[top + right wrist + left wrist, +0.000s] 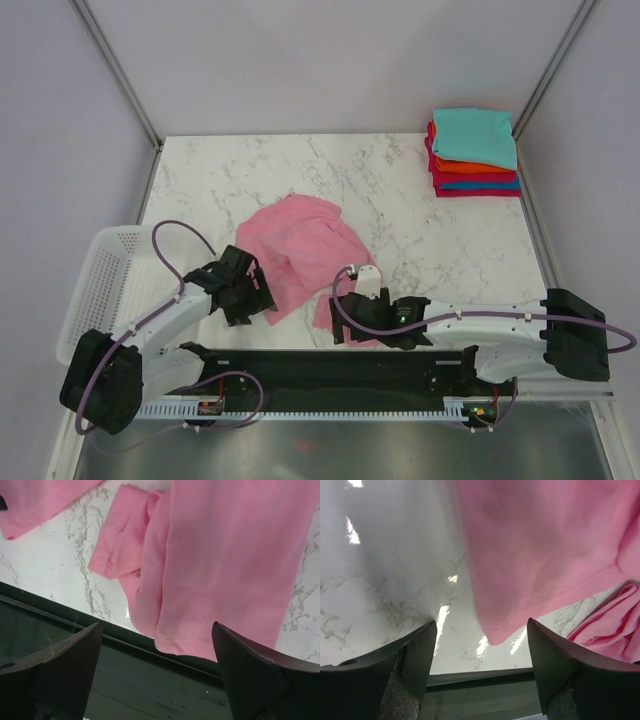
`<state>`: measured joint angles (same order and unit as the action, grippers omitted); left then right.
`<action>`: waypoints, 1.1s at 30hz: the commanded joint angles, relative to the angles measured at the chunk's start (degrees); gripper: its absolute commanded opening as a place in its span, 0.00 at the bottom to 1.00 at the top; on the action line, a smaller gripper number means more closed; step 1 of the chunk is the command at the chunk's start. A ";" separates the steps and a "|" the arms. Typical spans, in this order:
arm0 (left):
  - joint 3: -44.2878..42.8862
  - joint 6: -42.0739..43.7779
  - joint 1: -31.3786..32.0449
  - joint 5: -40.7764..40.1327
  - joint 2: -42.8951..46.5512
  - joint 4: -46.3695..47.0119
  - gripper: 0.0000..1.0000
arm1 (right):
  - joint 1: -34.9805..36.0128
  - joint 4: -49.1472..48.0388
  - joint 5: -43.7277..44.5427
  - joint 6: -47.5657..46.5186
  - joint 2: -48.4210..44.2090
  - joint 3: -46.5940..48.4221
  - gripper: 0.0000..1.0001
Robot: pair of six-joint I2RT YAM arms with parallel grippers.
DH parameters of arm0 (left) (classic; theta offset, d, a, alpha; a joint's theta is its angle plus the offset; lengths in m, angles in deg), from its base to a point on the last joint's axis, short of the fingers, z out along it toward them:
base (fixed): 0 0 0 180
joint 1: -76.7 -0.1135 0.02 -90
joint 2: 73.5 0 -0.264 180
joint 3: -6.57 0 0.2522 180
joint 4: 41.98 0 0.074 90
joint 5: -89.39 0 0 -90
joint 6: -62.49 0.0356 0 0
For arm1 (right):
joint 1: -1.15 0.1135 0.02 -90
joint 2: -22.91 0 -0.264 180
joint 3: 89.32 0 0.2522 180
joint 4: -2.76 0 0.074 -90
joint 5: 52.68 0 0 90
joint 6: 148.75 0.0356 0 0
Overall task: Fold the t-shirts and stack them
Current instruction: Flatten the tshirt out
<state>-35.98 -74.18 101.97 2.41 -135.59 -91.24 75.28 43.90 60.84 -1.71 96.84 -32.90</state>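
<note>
Progress: folded teal, orange, blue and red cloth tees (475,150) stacked; crumpled pink cloth t-shirt (300,245) not yet folded.
Jaws spread wide, empty: left gripper (481,647), right gripper (157,652).

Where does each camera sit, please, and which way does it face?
Top external: above and behind the robot, looking down on table, pink shirt, stack and basket; left arm and right arm show.
Left wrist: on the left arm, facing a pink shirt corner on the table; left gripper shows, open.
Right wrist: on the right arm, facing the pink shirt hem; right gripper shows, open.
Shared: all see the pink shirt.
</note>
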 commanded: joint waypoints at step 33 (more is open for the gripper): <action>7.61 -0.52 1.00 1.37 1.62 14.15 0.02 | 8.40 4.70 7.49 7.83 11.14 2.08 0.41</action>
<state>-29.73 -75.47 102.81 4.51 -134.15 -77.41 83.50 46.67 65.63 5.39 106.86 -32.82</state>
